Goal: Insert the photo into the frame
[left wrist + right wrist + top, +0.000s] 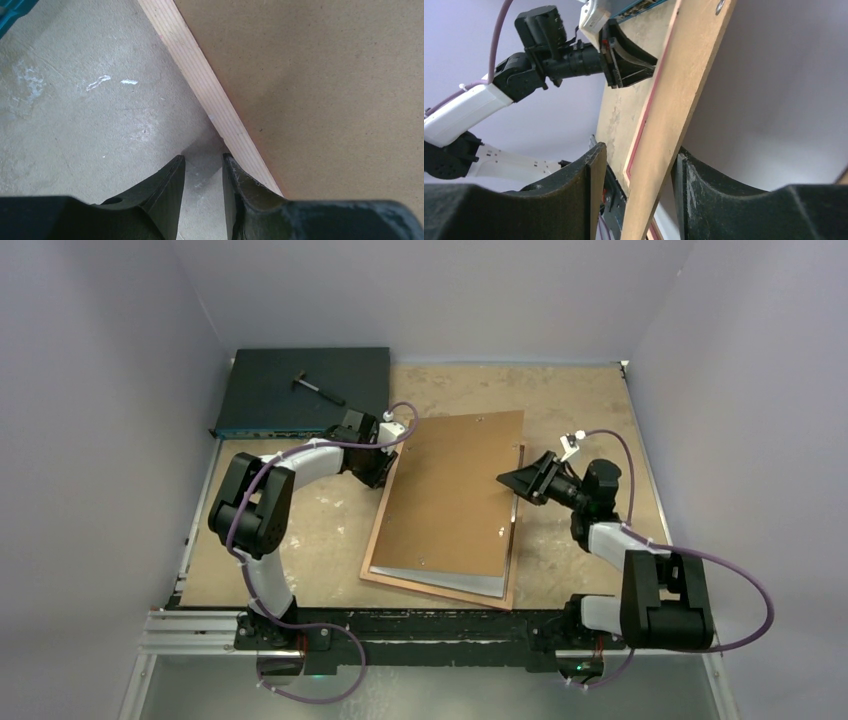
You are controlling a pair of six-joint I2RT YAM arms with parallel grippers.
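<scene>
The frame (440, 596) lies back-up on the table, with the brown backing board (455, 495) on top of it, skewed. A pale grey sheet edge (440, 581) peeks out under the board's near end; I cannot tell whether it is the photo. My left gripper (384, 470) sits low at the frame's left side. Its fingers (204, 160) are open over bare table, and the right one stands beside the frame's pale edge (210, 95). My right gripper (505, 480) is open and straddles the board's right edge (674, 100), with a gap at one finger. The frame's pink line (644, 130) shows behind the board.
A dark flat electronics box (305, 390) with a small tool (318, 388) on it stands at the back left, close behind the left arm. Grey walls close in the table (580, 400) at the back and on both sides. Purple cables loop from both arms.
</scene>
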